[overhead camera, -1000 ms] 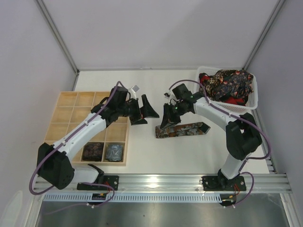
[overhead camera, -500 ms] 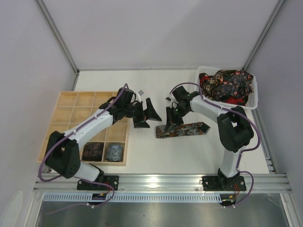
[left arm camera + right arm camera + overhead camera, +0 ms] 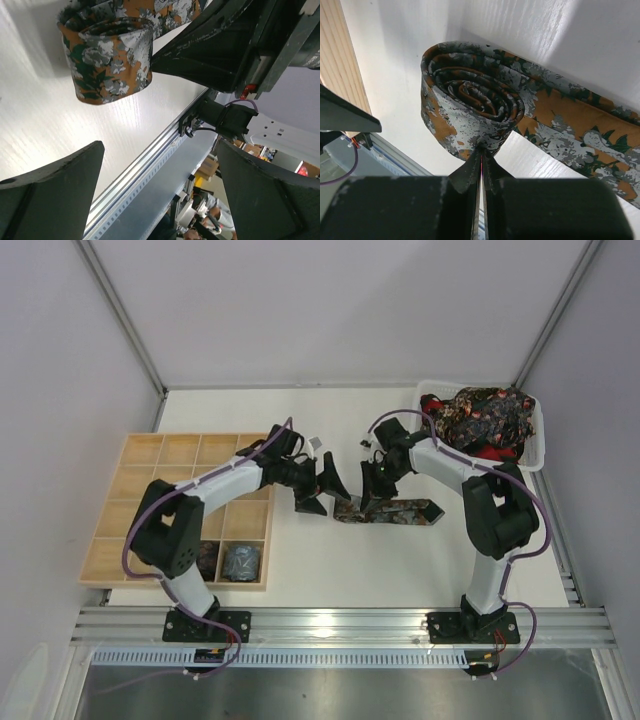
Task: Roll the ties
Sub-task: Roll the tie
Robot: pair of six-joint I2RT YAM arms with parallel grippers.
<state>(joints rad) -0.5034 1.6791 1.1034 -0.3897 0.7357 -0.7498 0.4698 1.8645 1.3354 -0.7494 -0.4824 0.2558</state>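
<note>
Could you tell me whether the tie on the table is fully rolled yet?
Partly rolled: one end of the tie is a tight coil, while the rest lies flat on the table.

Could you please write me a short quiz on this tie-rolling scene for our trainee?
1. True or false: the left gripper is open.
2. The right gripper pinches: A) nothing; B) the rolled end of the orange-and-green patterned fabric tie; C) the left gripper.
3. What holds the heap of loose dark ties?
Key: 1 true; 2 B; 3 the white plastic mesh basket.
</note>
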